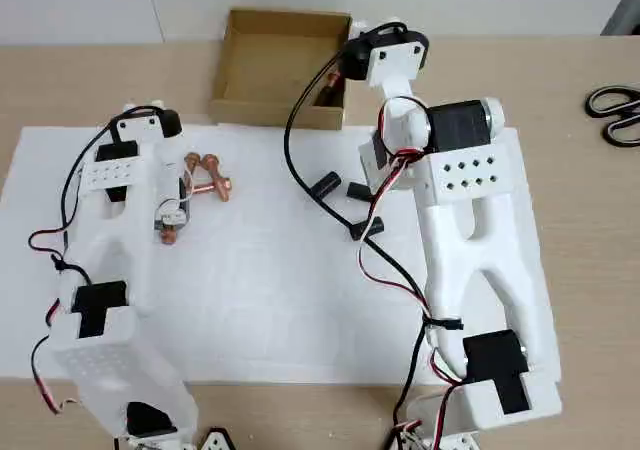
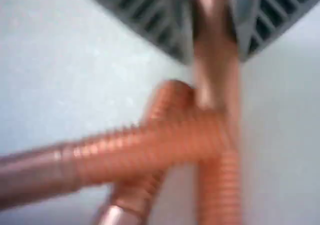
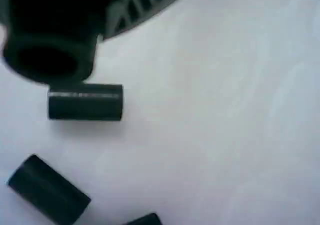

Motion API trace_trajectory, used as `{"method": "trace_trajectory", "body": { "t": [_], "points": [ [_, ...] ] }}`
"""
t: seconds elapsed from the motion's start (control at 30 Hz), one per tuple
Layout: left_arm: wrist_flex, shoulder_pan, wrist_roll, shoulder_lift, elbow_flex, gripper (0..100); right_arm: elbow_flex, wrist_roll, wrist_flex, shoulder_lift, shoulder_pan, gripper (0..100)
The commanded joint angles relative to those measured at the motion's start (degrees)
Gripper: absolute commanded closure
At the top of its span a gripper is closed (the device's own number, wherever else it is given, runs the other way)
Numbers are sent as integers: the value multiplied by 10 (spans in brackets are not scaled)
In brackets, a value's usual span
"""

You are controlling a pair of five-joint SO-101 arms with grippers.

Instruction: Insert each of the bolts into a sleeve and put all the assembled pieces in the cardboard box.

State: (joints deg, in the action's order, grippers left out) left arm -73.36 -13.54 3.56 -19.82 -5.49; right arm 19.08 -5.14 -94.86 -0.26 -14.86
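The left pincer [image 2: 212, 32] has its jaws pressed on either side of the plain shank of one bolt [image 2: 216, 85], so I judge that it is clamped on it. The long axis of this bolt runs straight out from between the jaws, with the threaded end the farther one from the pincer. Just past the tips, one other bolt lies across that threaded end and a second lies beside it, crossed with the first, all on the white sheet [image 1: 270, 300] that covers the worktop [image 1: 60, 80]. In my judgement the coming move depends on this crossing: the bolt should be lifted free of its neighbours before it can be aimed, or it may drag them along. Beyond both pincers stands the cardboard box [image 1: 270, 112], nearer to the right arm than to the left one. The right pincer [image 3: 70, 20] appears closed on a black sleeve [image 3: 50, 52], whose open bore looks toward the wrist camera. The loose sleeves [image 3: 85, 102] lie flat on the sheet just beside this pincer, each with its axis in a different direction. For the joining, the axis of the bolt must be brought into one line with the bore of the held sleeve. The two pincers are well apart, with bare sheet between them.
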Motion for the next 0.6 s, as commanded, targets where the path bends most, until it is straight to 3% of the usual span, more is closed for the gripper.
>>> {"method": "trace_trajectory", "body": {
  "t": [0.0, 0.33, 0.57],
  "points": [
    [-24, -3, -1, 29, 19, 984, 25, -6, -3, -33, 7, 995],
    [-105, -2, -4, 172, 19, 994, 25, -6, -3, -33, 7, 995],
    [-192, -2, -118, 265, 19, 994, 25, -6, -3, -33, 7, 995]
  ]
}}
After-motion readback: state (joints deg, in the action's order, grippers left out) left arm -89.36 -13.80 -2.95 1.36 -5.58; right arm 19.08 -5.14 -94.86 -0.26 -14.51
